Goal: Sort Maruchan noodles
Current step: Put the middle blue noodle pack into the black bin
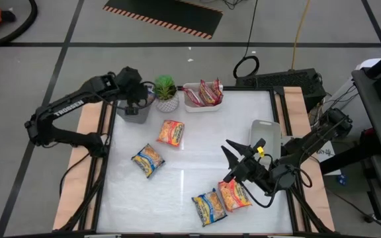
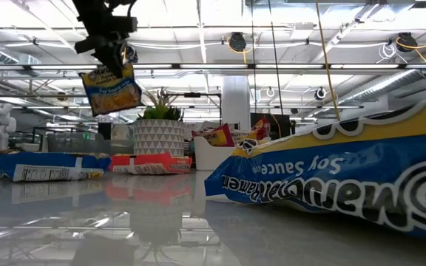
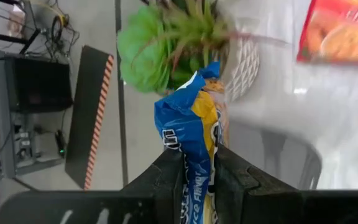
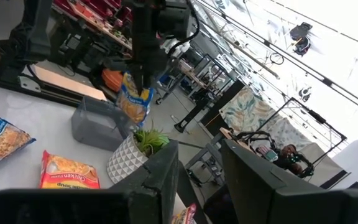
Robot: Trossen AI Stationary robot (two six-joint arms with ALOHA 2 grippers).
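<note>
Left hand [image 3: 197, 180] at upper left of the high view, over the grey tray [image 1: 135, 114], clamped on a blue-trimmed packet [image 3: 194, 134] that hangs clear of the desk [image 1: 197, 142]; same packet dangling at upper left of the low view [image 2: 111, 89], beside the potted plant [image 1: 166, 91].

Right hand [image 1: 238, 155] at lower right of the high view, fingers spread apart and holding nothing, just above an orange packet [image 1: 234, 196] with a blue-trimmed packet [image 1: 208, 206] touching its left side near the bottom edge.

Two more packets toward the desk's left centre: an orange-red one [image 1: 170, 132] below the plant and a blue-trimmed one [image 1: 148, 160] lower left of it, lying apart.

Red-trimmed packets [image 1: 204, 92] standing in the white tray [image 1: 200, 106] at top centre, right of the plant. Another pale tray [image 1: 266, 135] at the right edge of the desk, just above the right hand.
</note>
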